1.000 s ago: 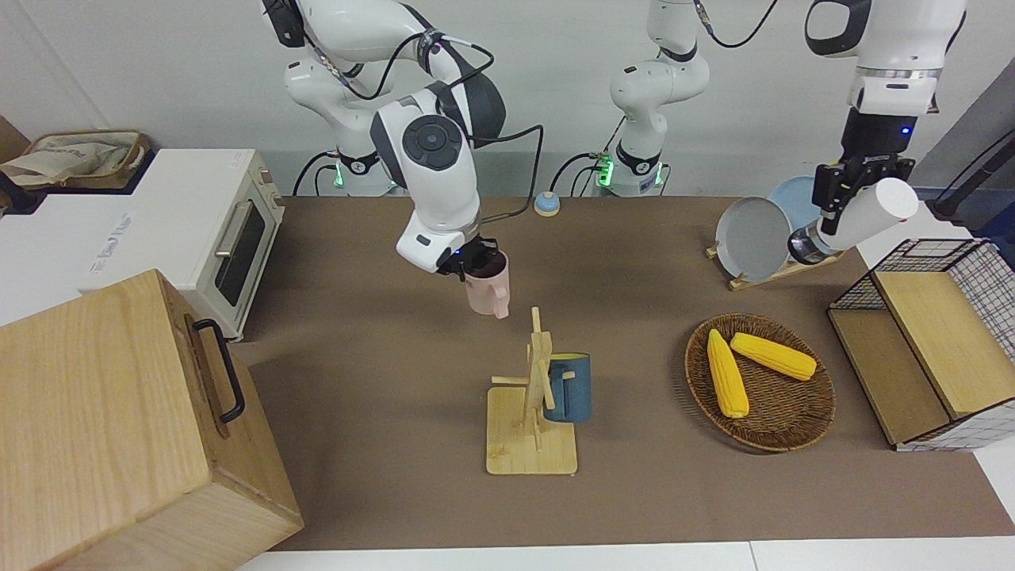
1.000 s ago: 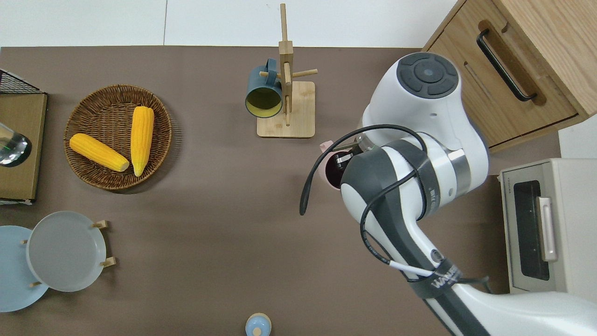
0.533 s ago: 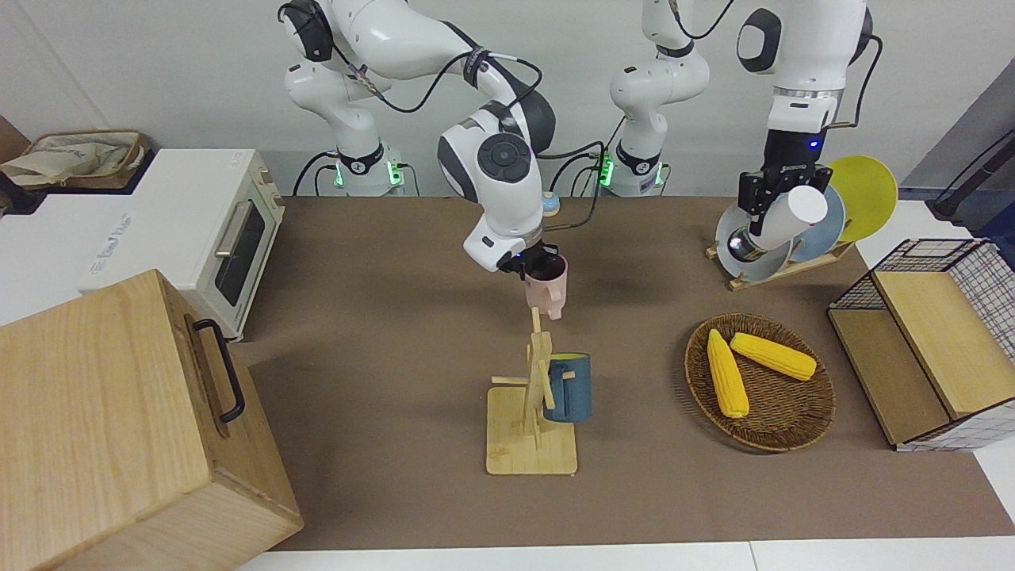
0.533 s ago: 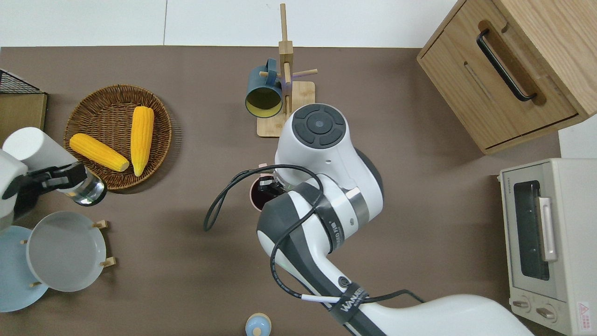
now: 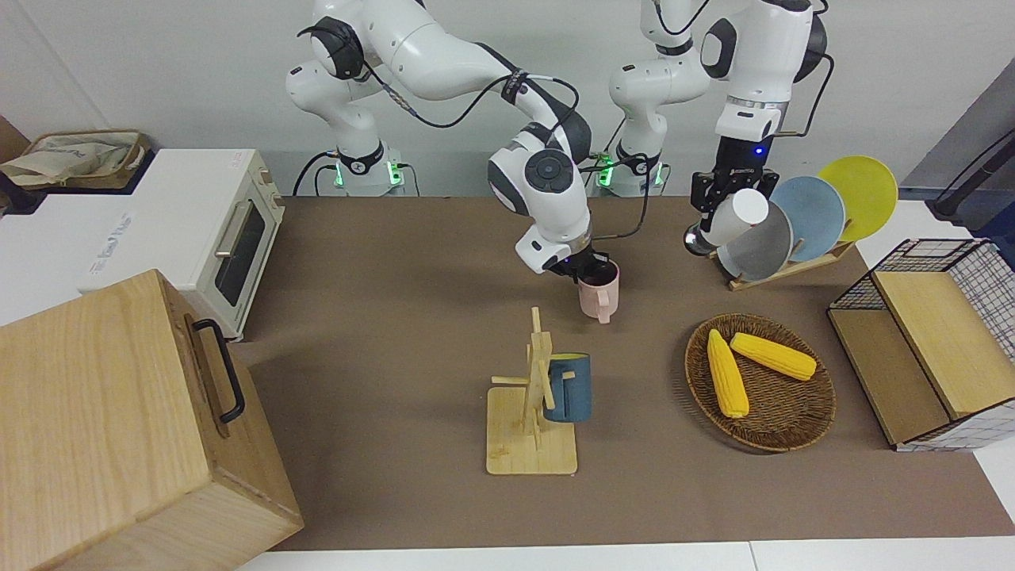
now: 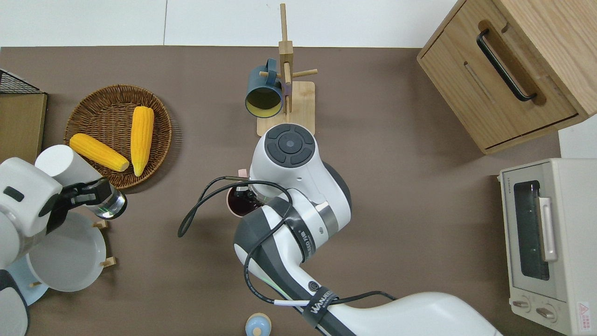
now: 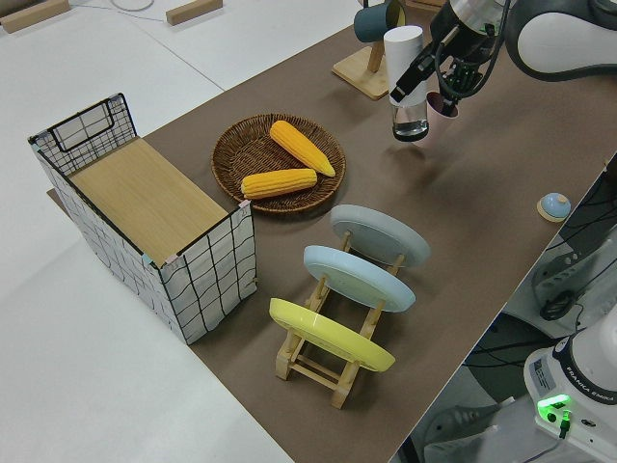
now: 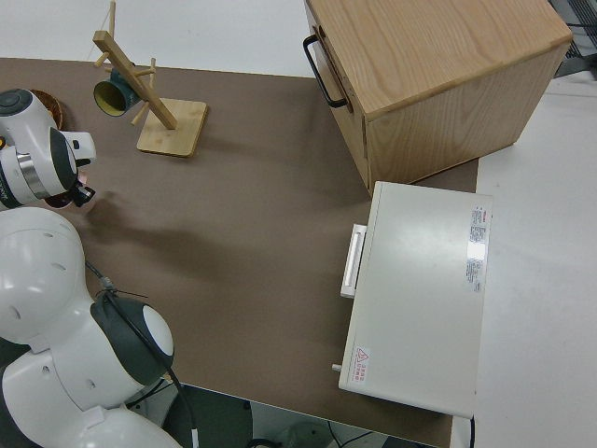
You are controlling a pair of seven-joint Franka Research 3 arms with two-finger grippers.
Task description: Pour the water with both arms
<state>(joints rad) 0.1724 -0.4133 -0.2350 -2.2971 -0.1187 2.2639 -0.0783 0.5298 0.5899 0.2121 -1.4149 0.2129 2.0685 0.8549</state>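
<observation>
Item: white bottle [image 5: 737, 220], held in the left pincer [image 5: 718, 208], which is clamped across its body. Position: in the air over bare table [image 6: 186, 280], between the corn basket [image 6: 117, 136] and the grey plate [image 6: 65, 252] of the plate rack. Long axis: tilted, white capped end up and angled away from the robots, clear lower end [image 6: 112, 206] down and toward the pink cup. Not yet tipped to pour, by my reading.

Item: pink cup [image 5: 596, 289], held at its rim by the right pincer [image 5: 585, 272], closed on it. Position: aloft over mid-table, on the robots' side of the wooden mug tree [image 5: 530, 404]. Attitude: upright, mouth up, handle pointing away from the robots.

Change: over the last second both arms have swung inward. The cup has travelled from the toaster oven's end toward the middle; the bottle has come in from over the wire crate [image 5: 936, 349] to the plate rack. The two are much closer, though still apart.

Bearing on task: approach phase; vessels converging, pour not begun. The bottle must still reach a point above the cup's mouth and be tipped.

Also present: blue mug [image 5: 568, 387] hanging on the tree.
</observation>
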